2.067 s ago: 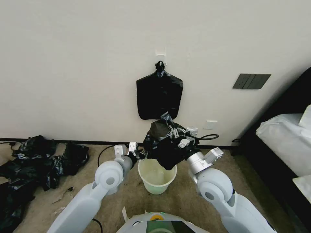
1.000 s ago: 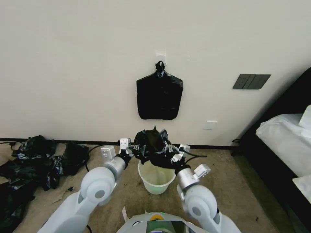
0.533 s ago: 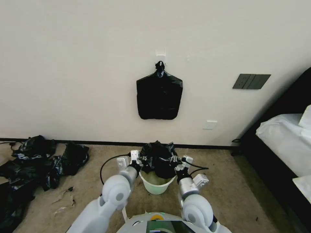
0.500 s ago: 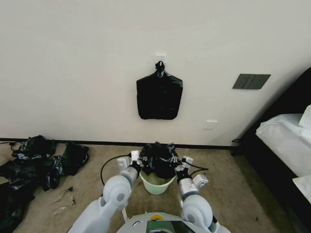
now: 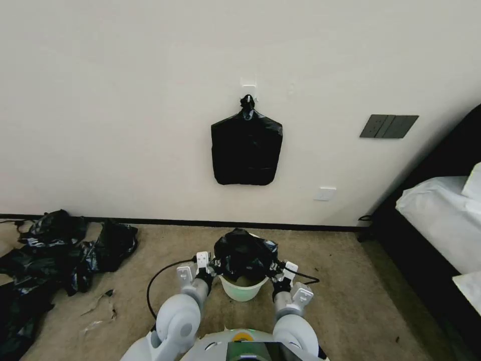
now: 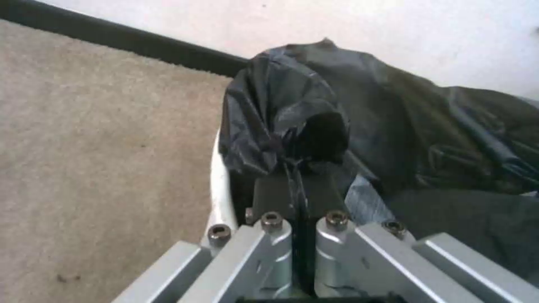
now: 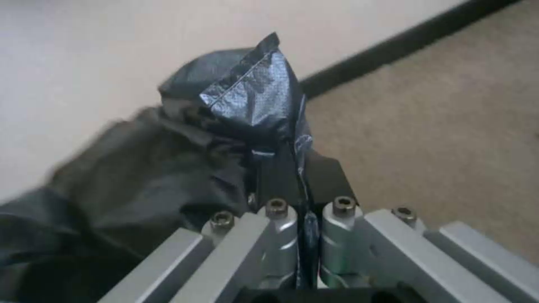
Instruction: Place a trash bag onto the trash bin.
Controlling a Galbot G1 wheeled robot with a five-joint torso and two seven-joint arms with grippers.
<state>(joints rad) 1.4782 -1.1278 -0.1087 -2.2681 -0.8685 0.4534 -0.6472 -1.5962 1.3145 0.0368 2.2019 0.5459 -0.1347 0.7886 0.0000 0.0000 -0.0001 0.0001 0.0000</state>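
Glossy black bag [image 5: 244, 253] over cream-white bin [image 5: 244, 288]. Silver grippers, left [image 6: 300, 168], right [image 7: 297, 168], black pads. Beige carpet [image 5: 350, 281], off-white wall [image 5: 125, 100], black skirting [image 5: 150, 221]. Black bundle [image 5: 246, 148] on wall.

The right end effector [image 7: 303, 185] is clamped on a pinch of the trash bag [image 7: 168, 176], whose wrinkled black film rises in a glossy peak above the dark fingers [image 7: 328, 179]. Beyond lie beige carpet [image 7: 449, 139], a black baseboard [image 7: 404, 42] and a pale wall [image 7: 84, 50].
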